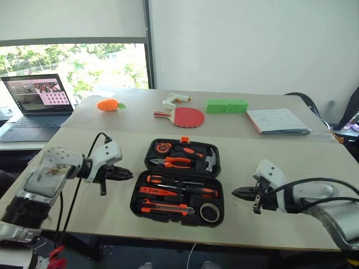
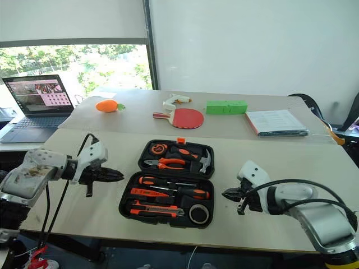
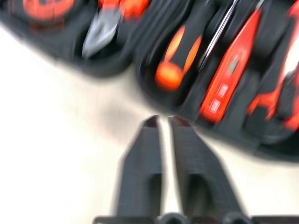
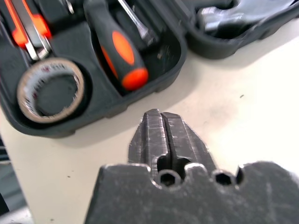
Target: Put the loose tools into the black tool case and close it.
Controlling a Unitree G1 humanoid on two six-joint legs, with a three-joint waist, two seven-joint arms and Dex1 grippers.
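**Tool case lies open with the tools inside**

The black tool case (image 1: pixel 178 182) sits open in the middle of the frame, on the near table (image 1: pixel 280 168). Its lower half holds two black-and-orange screwdrivers (image 1: pixel 182 190), a slim red-orange screwdriver (image 3: pixel 229 77), the utility knife (image 1: pixel 167 209) and the tape roll (image 1: pixel 210 212). The upper half holds the pliers (image 1: pixel 175 162), hammer (image 1: pixel 210 158) and tape measure (image 1: pixel 162 148).

The left gripper (image 1: pixel 127 175) is at the left of the frame, just beside the case. Its fingers (image 3: pixel 145 163) are slightly apart and hold nothing. The right gripper (image 1: pixel 238 193) is at the right, near the case. Its fingers (image 4: pixel 154 135) are pressed together, with nothing in them.
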